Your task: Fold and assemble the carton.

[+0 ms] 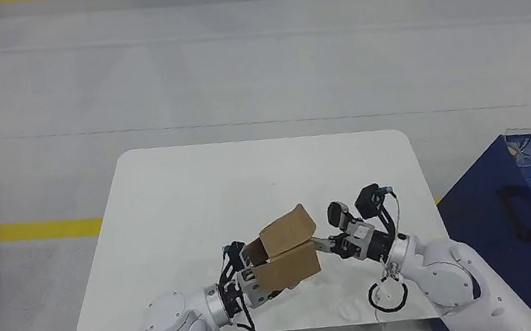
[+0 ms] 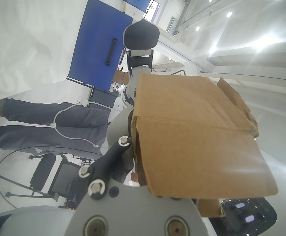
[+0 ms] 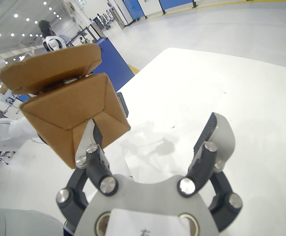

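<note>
A white table [image 1: 248, 188] stands on pale floor [image 1: 231, 59] with yellow lines [image 1: 22, 231], blue partitions [image 1: 513, 204] beside.

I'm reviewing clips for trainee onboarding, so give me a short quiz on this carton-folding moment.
1. True or false: the right tool is open.
2. Which holds the carton? A) left tool B) right tool C) neither
3. How many cartons are in view?
Key: 1 true; 2 A; 3 one.
</note>
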Tool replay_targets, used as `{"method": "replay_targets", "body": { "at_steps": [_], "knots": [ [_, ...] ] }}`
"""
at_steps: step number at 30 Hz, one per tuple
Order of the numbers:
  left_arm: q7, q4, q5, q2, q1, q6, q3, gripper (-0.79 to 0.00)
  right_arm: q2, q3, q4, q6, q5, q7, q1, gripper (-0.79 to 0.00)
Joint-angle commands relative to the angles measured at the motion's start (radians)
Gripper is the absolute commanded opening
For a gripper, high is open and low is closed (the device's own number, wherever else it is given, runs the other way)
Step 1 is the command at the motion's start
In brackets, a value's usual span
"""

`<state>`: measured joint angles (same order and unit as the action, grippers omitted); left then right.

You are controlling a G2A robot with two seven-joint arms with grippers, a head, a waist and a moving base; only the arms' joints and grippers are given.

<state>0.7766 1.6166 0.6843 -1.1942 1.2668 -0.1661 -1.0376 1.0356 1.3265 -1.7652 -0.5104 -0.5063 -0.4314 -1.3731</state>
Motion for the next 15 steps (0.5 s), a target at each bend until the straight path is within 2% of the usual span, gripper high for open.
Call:
{"method": "replay_targets", "body": {
  "at_steps": [1, 8, 10, 13, 15],
  "knots": [
    [-0.001, 0.002, -0.002, 0.0, 0.0, -0.002, 0.001, -0.785, -0.003, 0.035, 0.005, -0.012, 0.042, 0.01, -0.008, 0.0],
    [0.006, 0.0, 0.004, 0.0, -0.002, -0.003, -0.001, -0.785, -0.018, 0.236, 0.038, -0.058, 0.195, 0.121, -0.076, 0.0],
    [0.005, -0.006, 0.005, -0.001, -0.005, -0.01, -0.001, -0.785, -0.019, 0.305, 0.05, -0.02, 0.164, 0.202, -0.094, 0.0],
    [0.005, -0.006, 0.005, -0.001, -0.005, -0.01, -0.001, -0.785, -0.014, 0.35, 0.022, 0.003, 0.128, 0.335, -0.149, 0.0],
    [0.005, -0.006, 0.005, -0.001, -0.005, -0.01, -0.001, -0.785, -0.013, 0.357, -0.001, 0.007, 0.088, 0.353, -0.176, 0.0]
  ]
}}
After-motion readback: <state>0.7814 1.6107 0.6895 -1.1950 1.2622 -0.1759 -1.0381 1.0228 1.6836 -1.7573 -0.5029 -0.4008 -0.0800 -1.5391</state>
